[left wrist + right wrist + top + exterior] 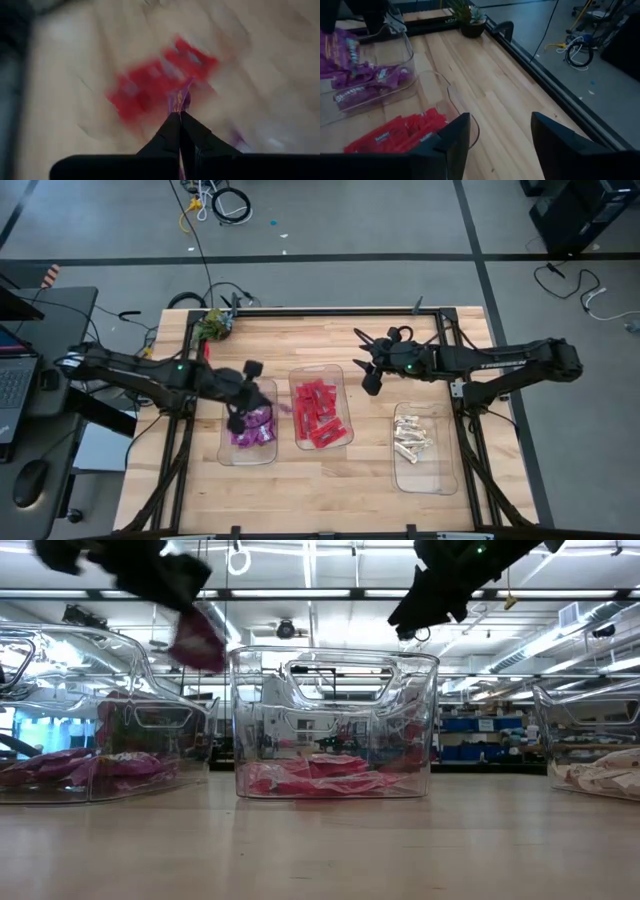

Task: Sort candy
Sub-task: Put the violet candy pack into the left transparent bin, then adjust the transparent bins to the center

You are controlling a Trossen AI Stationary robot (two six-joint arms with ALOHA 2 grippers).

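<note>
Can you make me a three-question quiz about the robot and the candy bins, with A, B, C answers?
1. Where is the red candy?
A. left bin
B. middle bin
C. right bin

2. How many clear bins sit on the table?
A. two
B. three
C. five

3. What is the left gripper doing?
A. pinching a purple packet
B. hanging wide open
C. holding a plant

Answers:
1 B, red packets fill the middle bin.
2 B, three bins stand in a row.
3 A, its jaws are shut on the packet over the purple bin, while the right gripper hangs open.
</note>
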